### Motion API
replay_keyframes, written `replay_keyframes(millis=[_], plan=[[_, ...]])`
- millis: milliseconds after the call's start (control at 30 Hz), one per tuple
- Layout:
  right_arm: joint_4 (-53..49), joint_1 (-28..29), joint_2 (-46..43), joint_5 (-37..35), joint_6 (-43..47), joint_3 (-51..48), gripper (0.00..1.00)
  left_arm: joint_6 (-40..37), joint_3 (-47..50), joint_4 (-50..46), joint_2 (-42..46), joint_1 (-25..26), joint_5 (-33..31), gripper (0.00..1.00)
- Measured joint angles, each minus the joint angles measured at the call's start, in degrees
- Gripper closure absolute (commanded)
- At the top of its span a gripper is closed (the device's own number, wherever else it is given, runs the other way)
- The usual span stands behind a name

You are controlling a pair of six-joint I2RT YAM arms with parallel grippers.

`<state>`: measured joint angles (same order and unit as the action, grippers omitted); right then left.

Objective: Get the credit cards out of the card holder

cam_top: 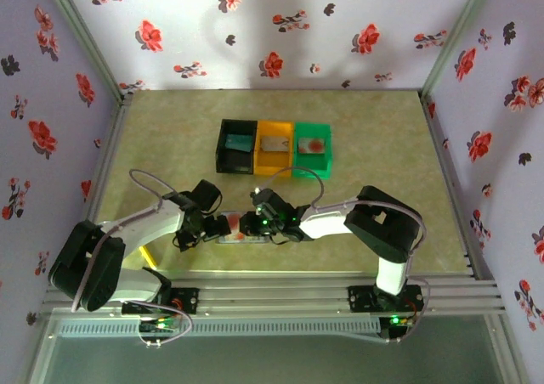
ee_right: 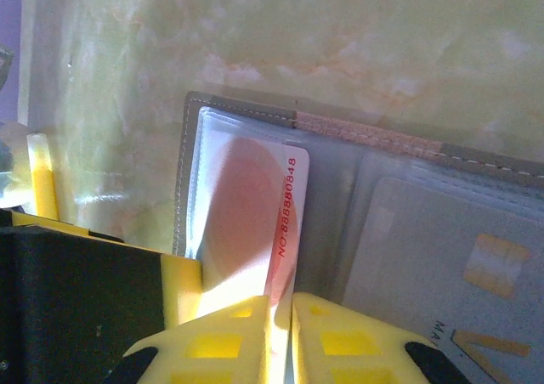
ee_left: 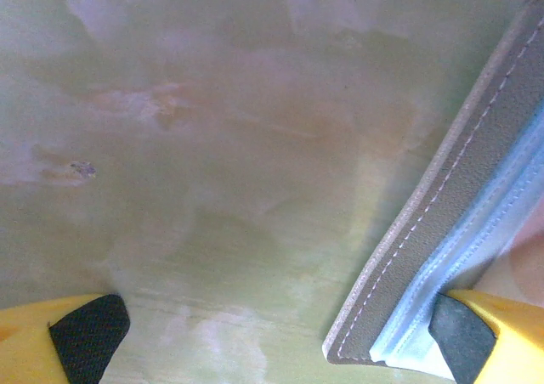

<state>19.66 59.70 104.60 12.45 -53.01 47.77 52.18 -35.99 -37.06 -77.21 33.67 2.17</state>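
card holder (ee_right: 340, 197) open | right pincer (ee_right: 280, 303) part open at pale card (ee_right: 255, 206) | bins (cam_top: 275, 166) behind

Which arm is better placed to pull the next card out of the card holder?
Right. The right gripper has its jaws slightly open at the pale card in the card holder. The left gripper is open, one pad at the holder's edge, probably steadying it.

You have a matt, grained, stitched card holder (ee_left: 450, 223) beside the left gripper (ee_left: 272, 341); the pale card (ee_right: 255, 223) at the right gripper (ee_right: 279, 312) is glossy plastic; the tabletop (ee_left: 212, 146) is smooth.
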Motion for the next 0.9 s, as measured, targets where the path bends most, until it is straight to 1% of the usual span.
replay_keyframes(millis=[200,633,900], plan=[[0.90,0.00,-0.02,0.07,-0.02,-0.28,0.87,0.00,0.00,0.02,0.00,0.00,0.00,0.00],[3.04,0.02,-0.02,1.03,-0.02,-0.81,0.85,0.02,0.07,0.02,-0.09,0.04,-0.02,0.00],[3.28,0.02,-0.42,1.38,-0.09,-0.92,0.92,0.02,0.04,0.02,-0.09,0.09,-0.02,0.00]])
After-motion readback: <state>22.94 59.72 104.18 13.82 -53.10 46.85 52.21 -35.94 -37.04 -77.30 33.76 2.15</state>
